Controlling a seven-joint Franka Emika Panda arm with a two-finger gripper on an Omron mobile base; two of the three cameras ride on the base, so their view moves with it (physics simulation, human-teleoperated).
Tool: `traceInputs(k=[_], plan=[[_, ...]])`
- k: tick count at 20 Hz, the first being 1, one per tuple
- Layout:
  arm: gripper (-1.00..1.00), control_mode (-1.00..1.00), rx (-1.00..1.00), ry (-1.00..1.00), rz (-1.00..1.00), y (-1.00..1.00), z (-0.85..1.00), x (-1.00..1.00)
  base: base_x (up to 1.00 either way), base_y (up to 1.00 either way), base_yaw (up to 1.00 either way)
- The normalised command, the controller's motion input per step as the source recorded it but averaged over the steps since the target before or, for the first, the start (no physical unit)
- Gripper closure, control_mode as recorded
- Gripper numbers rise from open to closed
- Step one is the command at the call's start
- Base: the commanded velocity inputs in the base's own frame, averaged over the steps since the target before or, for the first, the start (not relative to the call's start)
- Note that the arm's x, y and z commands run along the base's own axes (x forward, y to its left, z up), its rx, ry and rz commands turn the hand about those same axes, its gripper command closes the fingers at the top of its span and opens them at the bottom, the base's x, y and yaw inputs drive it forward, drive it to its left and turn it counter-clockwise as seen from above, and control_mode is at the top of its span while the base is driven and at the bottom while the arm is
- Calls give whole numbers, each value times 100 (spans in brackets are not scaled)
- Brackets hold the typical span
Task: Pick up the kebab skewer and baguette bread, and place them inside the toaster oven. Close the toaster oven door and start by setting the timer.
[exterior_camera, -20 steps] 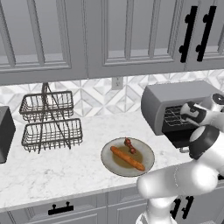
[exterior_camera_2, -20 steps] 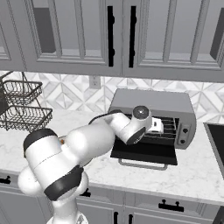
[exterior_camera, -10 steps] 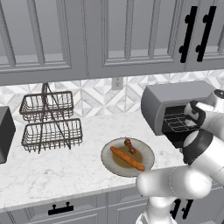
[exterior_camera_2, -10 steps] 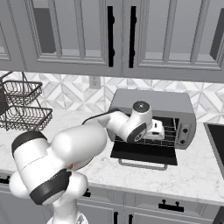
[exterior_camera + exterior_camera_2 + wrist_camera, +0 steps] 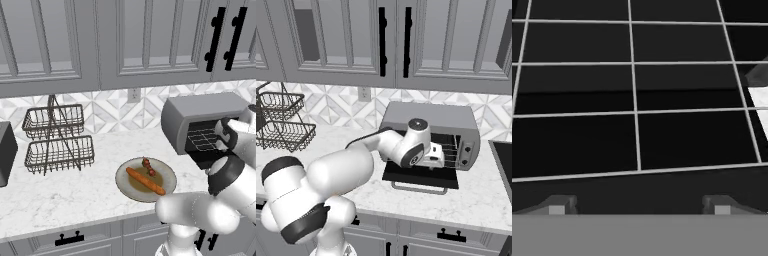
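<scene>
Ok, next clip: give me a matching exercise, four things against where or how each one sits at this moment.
Things:
1. long orange-brown baguette bread
2. dark glass toaster oven door
3. two-finger gripper
4. two-tier black wire basket rack

States:
A. folded down flat, open
B. lying on the round plate
C. standing at the counter's left end
D. open, empty, at the oven's wire rack

Pairs: 1-B, 2-A, 3-D, 4-C

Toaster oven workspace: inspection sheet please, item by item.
Surface: white marble counter.
Job's things: kebab skewer and baguette bread lie on a round plate; toaster oven stands with its toaster oven door folded down, wire rack bare.
Clutter: two-tier wire basket.
Grippers: tool open, empty, at the oven mouth.
Cables: nothing seen.
Surroundings: grey cabinets, tiled backsplash, wall outlet.
</scene>
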Motion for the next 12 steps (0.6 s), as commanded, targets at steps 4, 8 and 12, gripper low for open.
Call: traceInputs(k=[4, 8, 12], plan=[[-100, -100, 0, -4, 0, 1, 49, -18, 0, 0, 0], [-100, -100, -1, -2, 0, 59, 44, -33, 0, 0, 0], [-100, -100, -1, 0, 6, 97, 9, -44, 0, 0, 0]])
